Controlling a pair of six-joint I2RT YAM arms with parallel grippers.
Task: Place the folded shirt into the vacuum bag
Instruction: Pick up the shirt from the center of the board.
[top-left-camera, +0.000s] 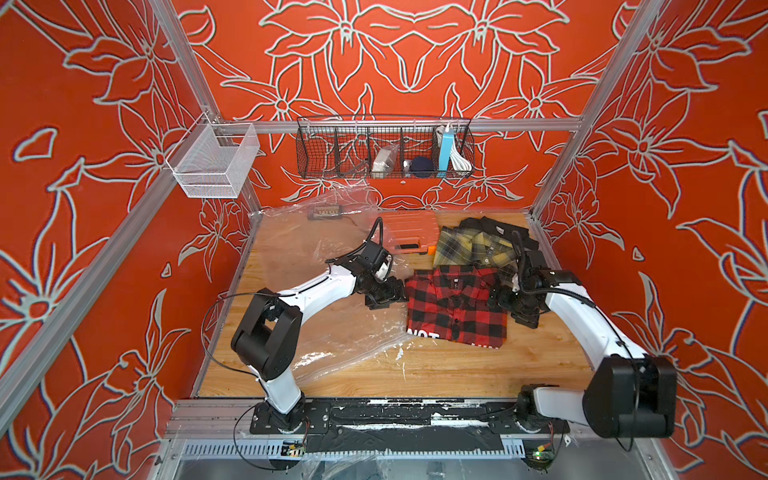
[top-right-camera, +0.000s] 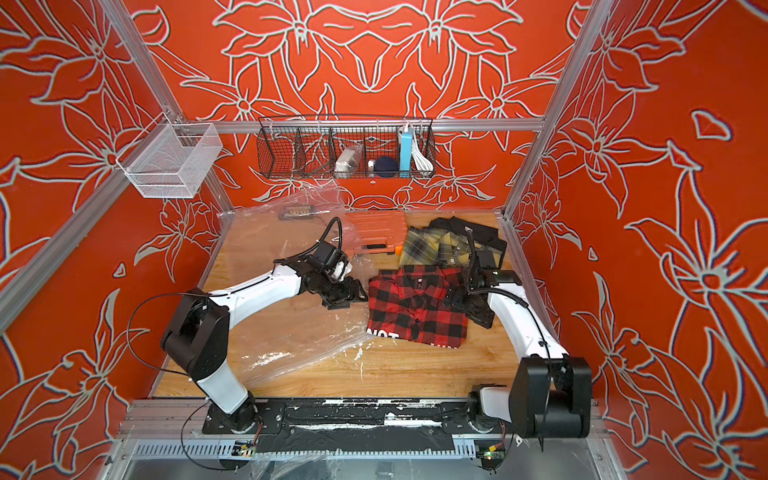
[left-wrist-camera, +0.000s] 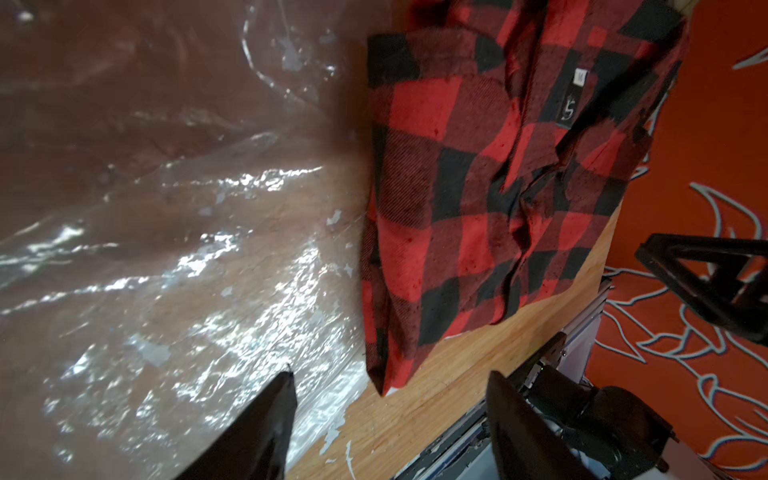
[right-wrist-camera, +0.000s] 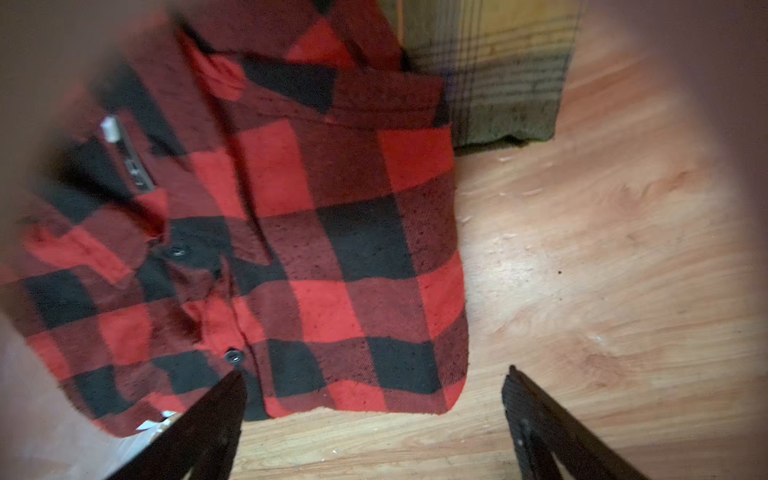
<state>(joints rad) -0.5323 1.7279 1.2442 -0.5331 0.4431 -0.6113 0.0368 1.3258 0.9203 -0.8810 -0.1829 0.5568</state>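
Nearest on the wood table (top-left-camera: 457, 374) is the vacuum bag (top-left-camera: 332, 332), a clear crinkly sheet on the L half. Its near edge slants across the boards and its long axis runs near-to-far. The far end rides up the back wall, where the outline gets lost in glare. Can't make out the valve or slider. The folded shirt (top-left-camera: 453, 307), red/black check, lies flat on bare wood just R of the bag and outside it, w/ the near-L corner at the bag's edge; can't tell if it overlaps. Its collar points to the back wall and its hem to the front, w/ the button line near-to-far, slightly skewed. The packet is approx square, so no clear long side. White lettering at the hem is cut off by the fold. L gripper (top-left-camera: 397, 293) hangs at the shirt's L edge above the plastic, jaws apart, nothing btw them in the wrist view (left-wrist-camera: 390, 415). R gripper (top-left-camera: 498, 299) covers the shirt's R edge from above. Its wrist view (right-wrist-camera: 374, 415), blurred at the borders, shows jaws spread wide and empty, one finger (right-wrist-camera: 208, 428) over the hem. Behind, touching the collar end, is a yellow plaid shirt (top-left-camera: 469, 245) on a black shirt (top-left-camera: 494, 226). An orange case (top-left-camera: 409, 232) is partly veiled by plastic. On the wall rail hang a black wire basket (top-left-camera: 324, 153) and a white mesh basket (top-left-camera: 212, 166).
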